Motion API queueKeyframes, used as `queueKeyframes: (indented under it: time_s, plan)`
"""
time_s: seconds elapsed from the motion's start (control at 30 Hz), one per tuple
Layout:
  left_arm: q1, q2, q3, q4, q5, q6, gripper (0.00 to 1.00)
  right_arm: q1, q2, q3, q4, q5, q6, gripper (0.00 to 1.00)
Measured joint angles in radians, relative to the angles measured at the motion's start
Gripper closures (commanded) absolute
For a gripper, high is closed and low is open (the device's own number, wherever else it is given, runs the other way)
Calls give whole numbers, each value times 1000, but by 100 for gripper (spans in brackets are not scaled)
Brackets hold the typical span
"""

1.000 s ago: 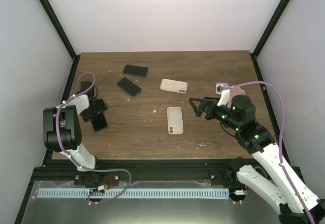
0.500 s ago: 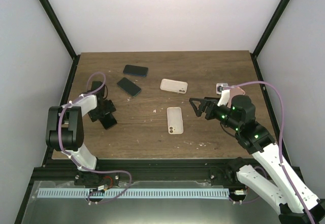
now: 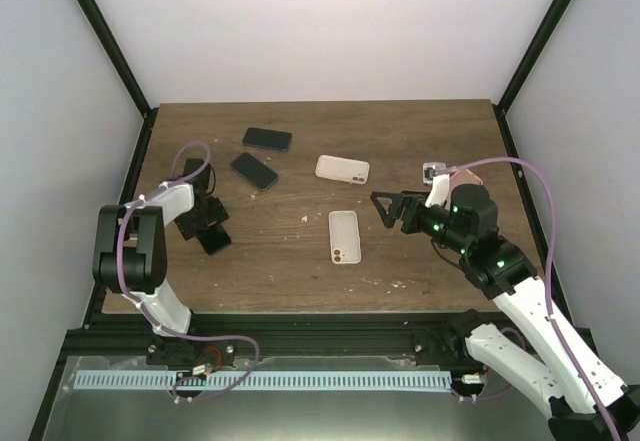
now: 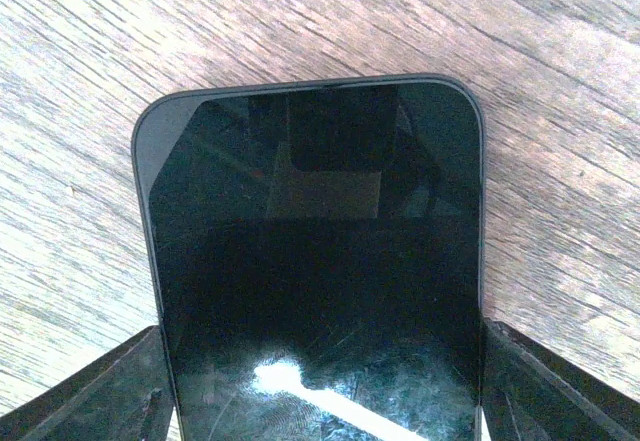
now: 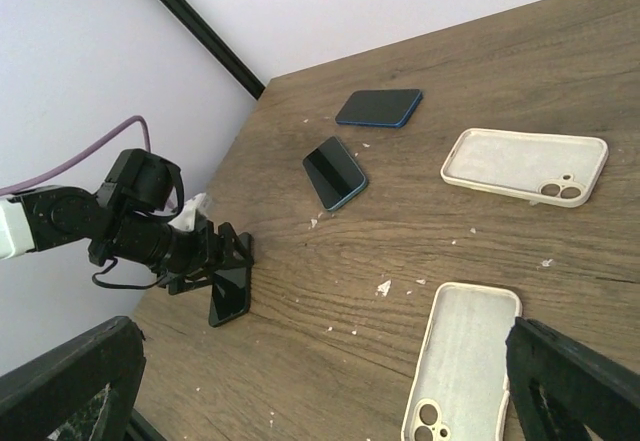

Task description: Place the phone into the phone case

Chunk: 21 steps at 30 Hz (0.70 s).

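Moved inward from the left edge of the desk [image 3: 400, 121], the left gripper [image 3: 207, 228] clamps the phone [image 4: 315, 261]; the right gripper [image 3: 385, 211] gapes open. Gripped by its long sides, the phone may still slip before reaching the phone case [image 3: 343, 235].

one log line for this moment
left hand: shut on black phone | right hand: open, empty | near cream case: empty

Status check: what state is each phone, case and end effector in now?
Black phone: clamped in left end effector.
Left end effector: shut on black phone.
Right end effector: open, empty.
Near case: empty, flat.
Far case: empty, flat.
Blue phones: loose on table.
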Motion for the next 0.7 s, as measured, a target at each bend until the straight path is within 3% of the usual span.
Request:
queueKeyframes:
  time_s: [0.3,0.7]
  plan:
    - [-7,-6,-2,-1,1,-14,31,0,64,-1,-1,3,6,3]
    - [-92,-95,-70,-3,127,37,39,0,286,-105,19,-29,33,53]
